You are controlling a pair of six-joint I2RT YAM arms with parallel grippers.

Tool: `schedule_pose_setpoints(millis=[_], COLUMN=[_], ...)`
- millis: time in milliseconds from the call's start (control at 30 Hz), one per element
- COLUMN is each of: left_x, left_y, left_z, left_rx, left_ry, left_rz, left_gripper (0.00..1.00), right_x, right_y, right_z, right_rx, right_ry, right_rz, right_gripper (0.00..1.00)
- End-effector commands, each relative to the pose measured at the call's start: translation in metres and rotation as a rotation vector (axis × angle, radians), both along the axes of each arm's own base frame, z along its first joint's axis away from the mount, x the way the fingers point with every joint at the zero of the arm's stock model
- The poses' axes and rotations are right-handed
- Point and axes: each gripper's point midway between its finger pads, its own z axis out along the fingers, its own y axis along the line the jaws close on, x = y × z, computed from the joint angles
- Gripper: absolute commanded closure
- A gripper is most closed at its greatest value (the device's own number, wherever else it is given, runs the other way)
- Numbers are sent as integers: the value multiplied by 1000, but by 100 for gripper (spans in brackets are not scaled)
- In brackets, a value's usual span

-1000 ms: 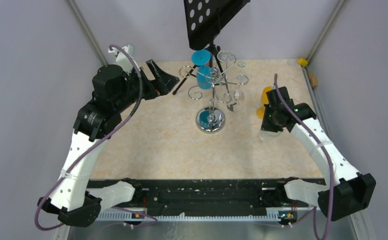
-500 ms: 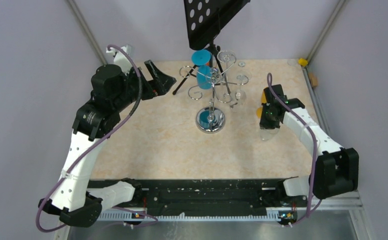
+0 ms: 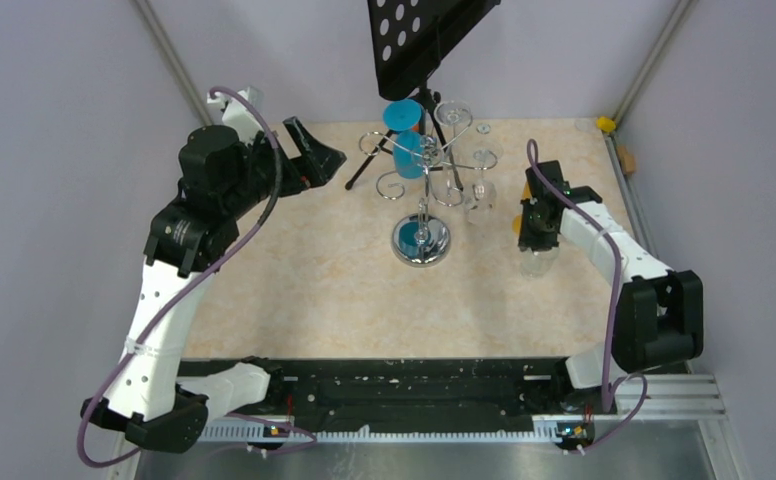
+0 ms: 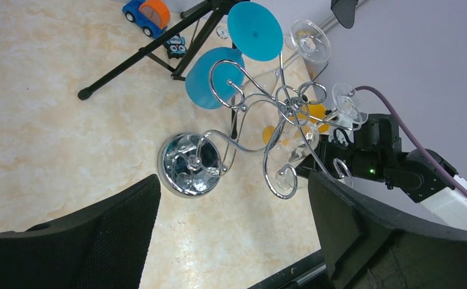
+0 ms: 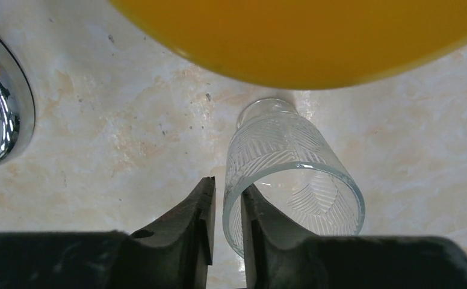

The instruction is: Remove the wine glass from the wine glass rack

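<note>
**Right gripper astride the rim of a glass set on the table**

You see the right gripper pointing down over a clear, patterned glass. The glass stands upright, mouth up, on the marbled table. It is to the right of the wine glass rack and apart from its mirrored base. One finger lies outside the glass wall and the other inside. The jaws are only a slit apart with the rim between them, and you cannot tell whether they press on it. The left gripper hangs over the far left of the table, jaws spread wide, holding nothing and facing the rack. One blue glass and clear glasses hang from the rack's scrolled arms. A black tripod stands just behind the rack.
</note>
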Motion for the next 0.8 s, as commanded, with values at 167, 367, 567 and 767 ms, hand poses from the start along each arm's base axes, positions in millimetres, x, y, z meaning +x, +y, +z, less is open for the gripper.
schedule_pose_setpoints(millis=[167,367,567,767], left_x=[2,4,5,3], left_y=[5,9,10,11], left_z=[18,21,24,25], left_rx=[-9,0,-3,-12], left_ry=[-42,-52,-59,-60], left_rz=[-4,12,16,16], left_gripper=[5,4,4,4], right_x=[26,24,19,11], right_y=[-2,6,31,52], right_z=[50,100,177,257], right_rx=[2,76,275,519], right_ry=[-128,-247,-467,-708], right_rz=[-7,-11,8,-16], right_gripper=[64,56,51,51])
